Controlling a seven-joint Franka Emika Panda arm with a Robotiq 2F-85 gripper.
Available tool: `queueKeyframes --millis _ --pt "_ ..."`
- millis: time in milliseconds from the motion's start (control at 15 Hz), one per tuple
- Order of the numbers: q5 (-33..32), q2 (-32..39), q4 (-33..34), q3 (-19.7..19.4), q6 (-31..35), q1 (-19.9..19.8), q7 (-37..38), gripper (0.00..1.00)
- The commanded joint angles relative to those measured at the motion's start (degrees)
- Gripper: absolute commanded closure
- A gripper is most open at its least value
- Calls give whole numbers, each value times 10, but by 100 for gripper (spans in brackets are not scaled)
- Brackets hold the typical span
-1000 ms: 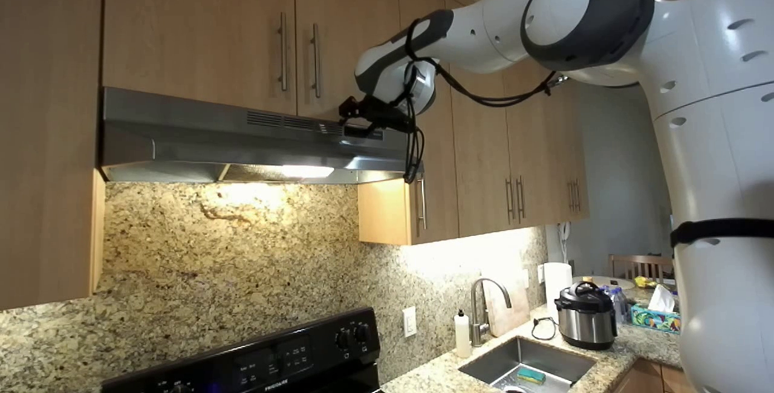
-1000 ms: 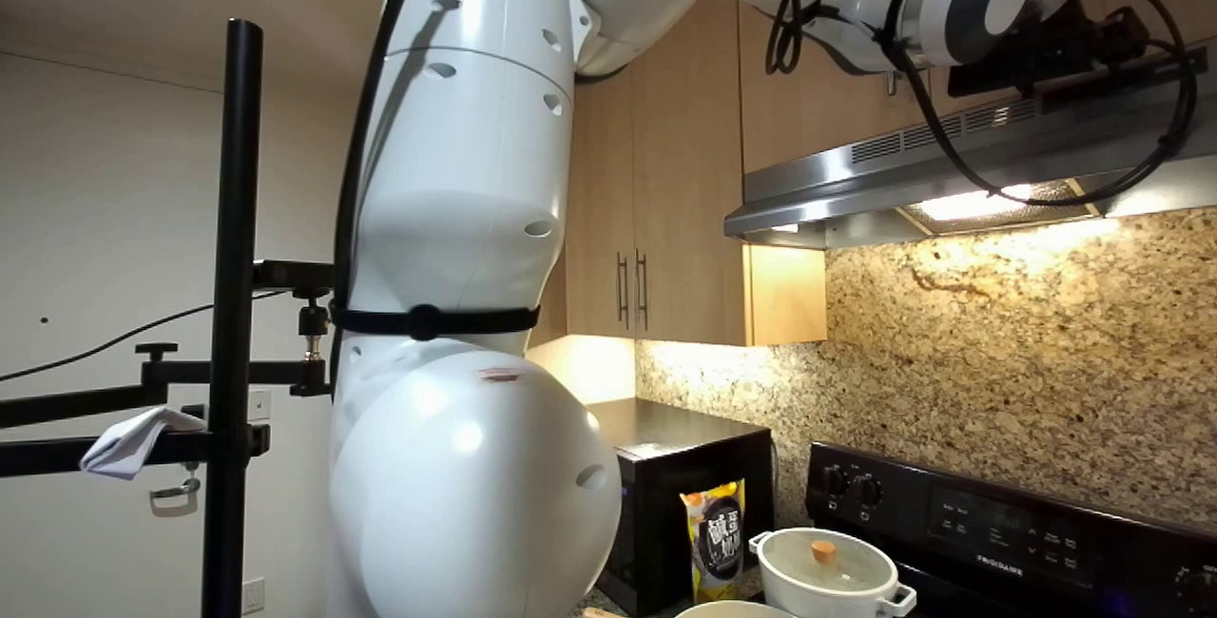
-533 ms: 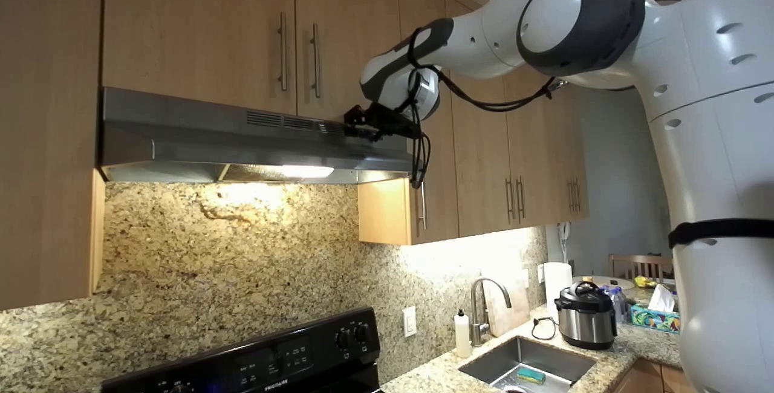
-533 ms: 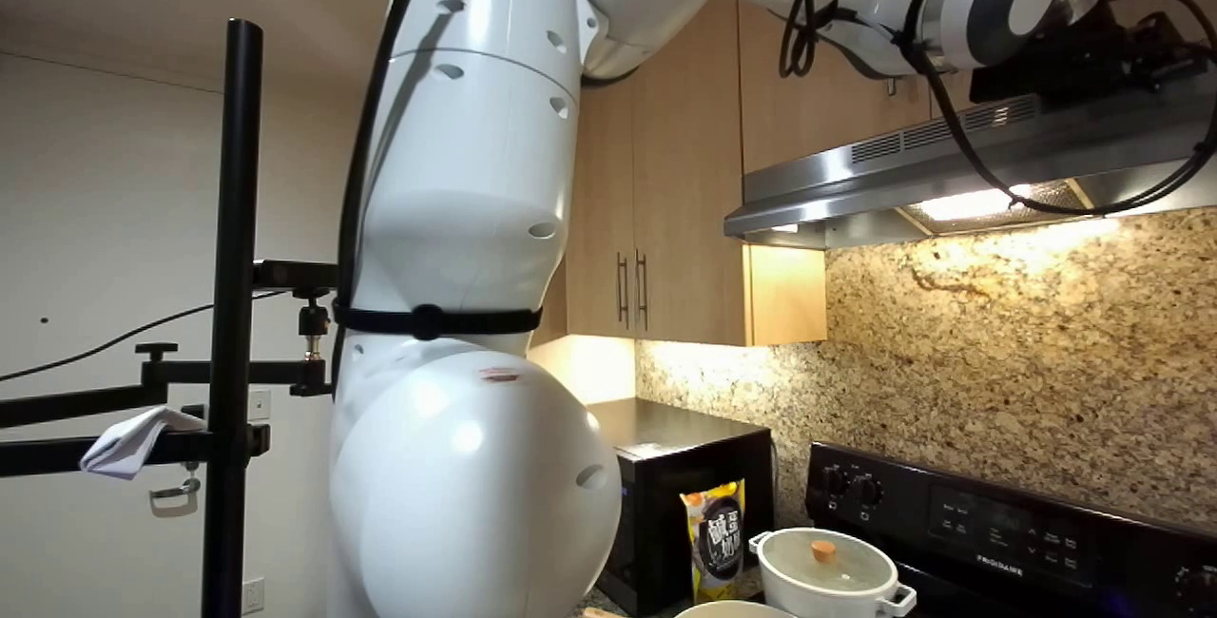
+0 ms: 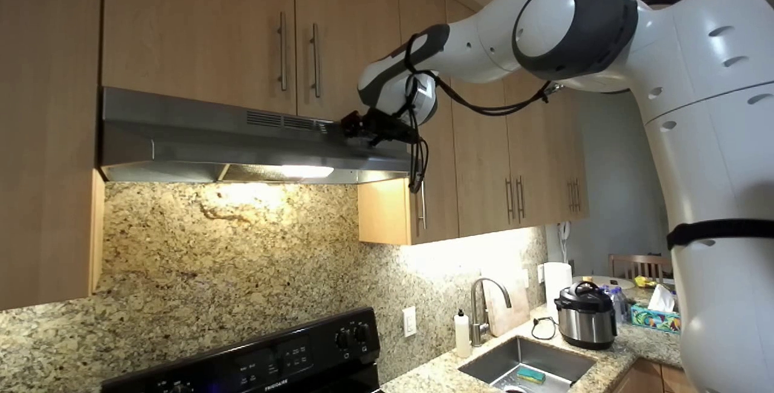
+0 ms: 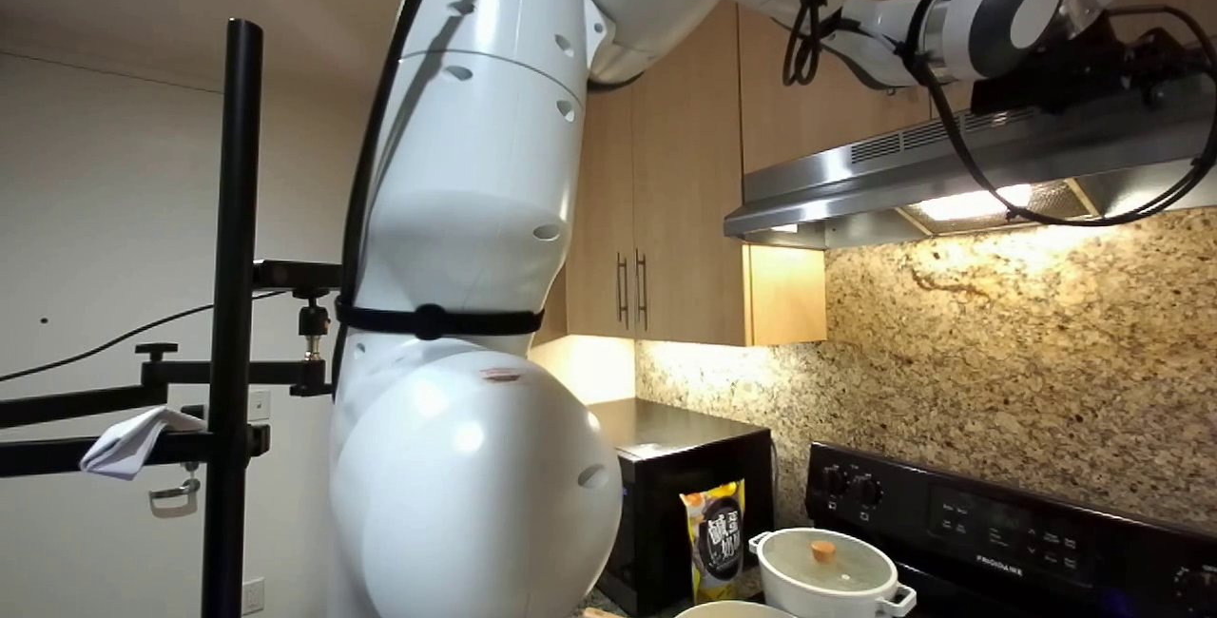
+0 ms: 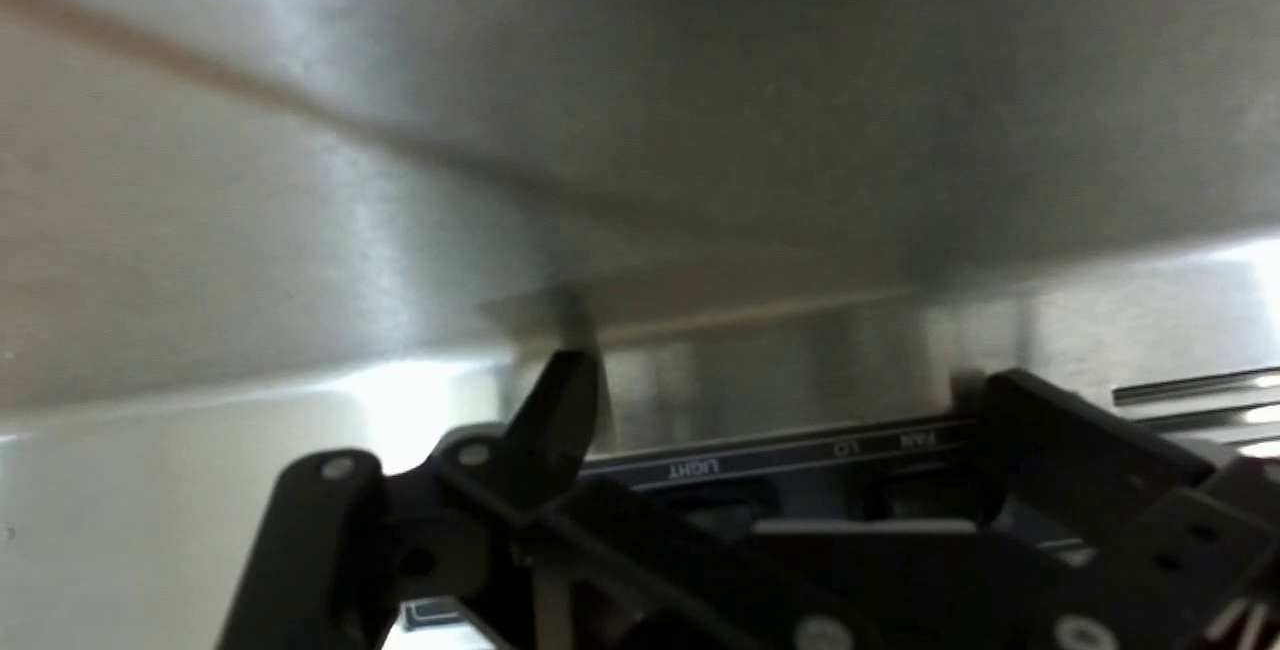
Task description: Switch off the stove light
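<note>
The stove light (image 5: pixel 307 172) is lit beneath the hood (image 5: pixel 230 139). The gripper (image 7: pixel 790 375) stands spread wide, holding nothing; in the wrist view, the light switch (image 7: pixel 722 502) shows between its fingers (image 7: pixel 556 402), left of the fan switch (image 7: pixel 930 495). Align one fingertip, then press squarely (sparing the fan switch).

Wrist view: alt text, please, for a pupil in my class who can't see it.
Black fingers, spread apart, partly cover the dark panel of a metal hood, where the labels LIGHT, LO and FAN show upside down. Whether the fingers touch it is unclear.
</note>
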Motion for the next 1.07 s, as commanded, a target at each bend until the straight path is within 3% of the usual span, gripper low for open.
queueKeyframes --millis 0,267,1000 --pt "16 -16 -6 10 5 1 -27 0" --pt "27 -46 -15 22 15 3 -40 0" --pt "16 -37 5 25 -6 0 -36 0"
